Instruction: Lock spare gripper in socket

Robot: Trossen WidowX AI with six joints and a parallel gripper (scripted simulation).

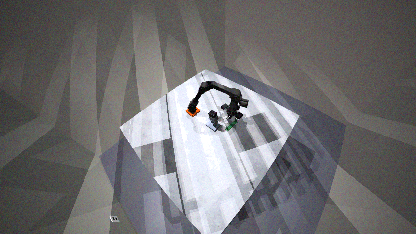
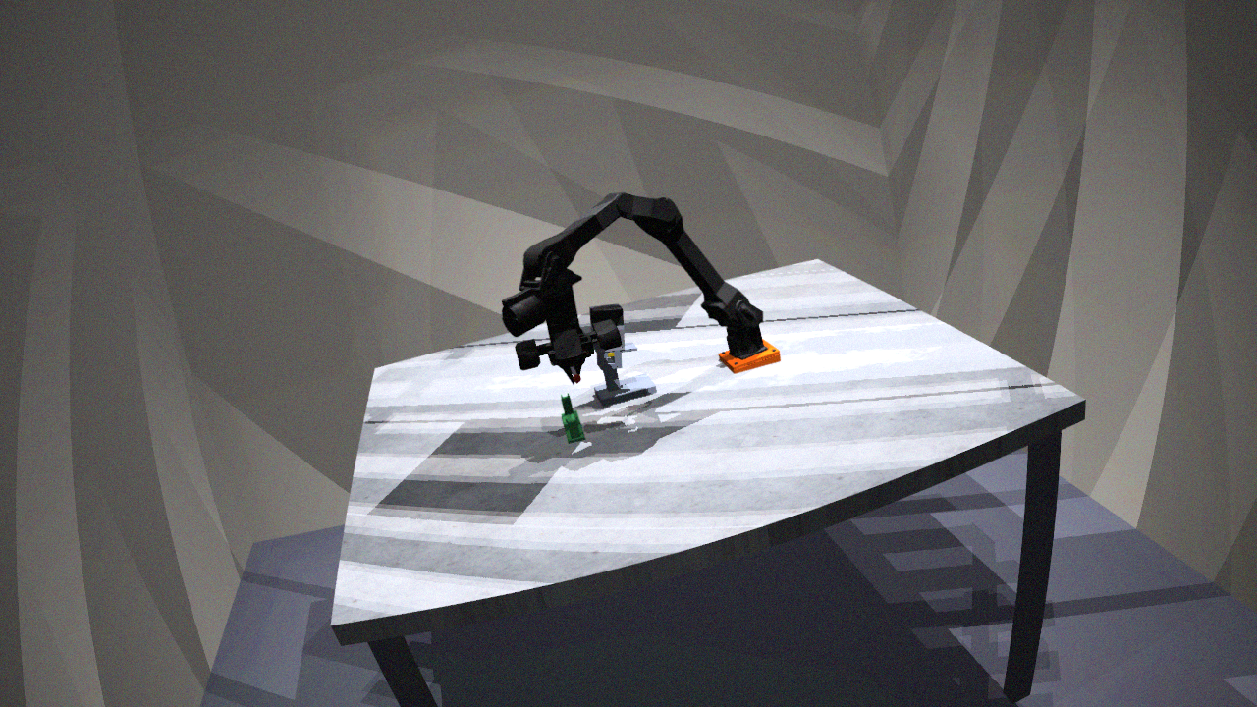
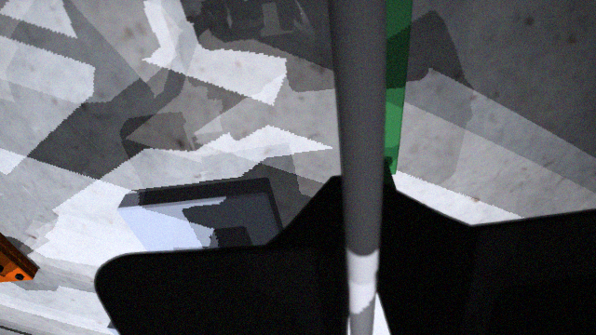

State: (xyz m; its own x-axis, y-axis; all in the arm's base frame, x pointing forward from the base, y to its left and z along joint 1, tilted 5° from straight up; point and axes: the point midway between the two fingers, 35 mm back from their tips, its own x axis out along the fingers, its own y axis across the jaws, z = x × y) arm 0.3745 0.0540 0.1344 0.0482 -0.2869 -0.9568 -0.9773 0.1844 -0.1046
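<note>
My gripper [image 1: 229, 117] [image 2: 575, 376] [image 3: 348, 187] is shut on the lock pin [image 3: 360, 116], a grey rod with a lighter part, standing between the black fingertips in the wrist view. A small red spot shows at the fingertips in the exterior view. The green cradle [image 1: 231, 125] [image 2: 573, 424] [image 3: 393, 126] stands on the table below the fingers, with a gap between them. The mount's base plate [image 1: 210, 125] [image 2: 636, 387] [image 3: 158, 223] is beside it. A black block [image 1: 213, 113] [image 2: 606, 313], apparently the spare gripper, sits on top of the mount. The socket's hole cannot be made out.
The arm's orange base plate [image 1: 193, 114] [image 2: 755, 360] [image 3: 19, 270] is on the table [image 1: 215, 186] [image 2: 791, 474], beyond the mount from the gripper. The arm arches high over the table. Hard shadows and bright patches cross the table top.
</note>
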